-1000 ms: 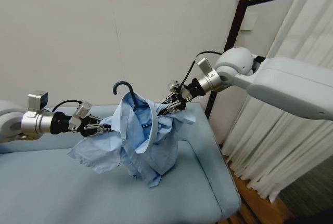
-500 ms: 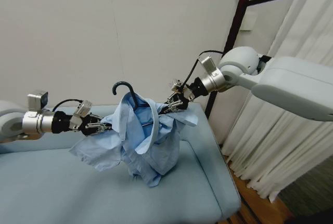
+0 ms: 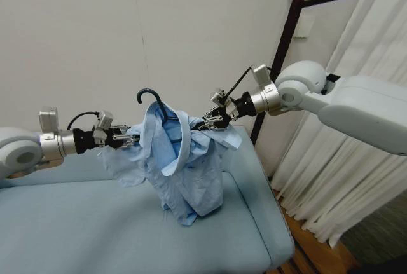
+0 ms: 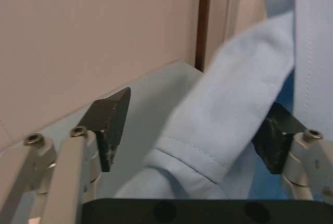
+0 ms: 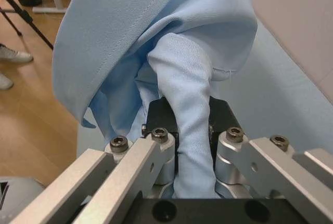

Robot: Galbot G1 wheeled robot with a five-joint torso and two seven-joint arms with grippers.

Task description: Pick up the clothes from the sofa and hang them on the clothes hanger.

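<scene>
right pincer (image 5: 191, 120) clenched on one blue shirt (image 3: 194, 172), left pincer (image 4: 193, 125) spread wide, one hanger (image 3: 161, 109)

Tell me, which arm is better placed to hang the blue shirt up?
Right, probably. The right gripper is clamped on the blue shirt and sits nearer the dark rack; the left gripper is open, on the far side.

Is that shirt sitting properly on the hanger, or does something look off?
It's off: the shirt is bunched and twisted over the hanger, its bottom resting on the sofa. The right tool pinches a fold; the left tool is open around a sleeve.
</scene>
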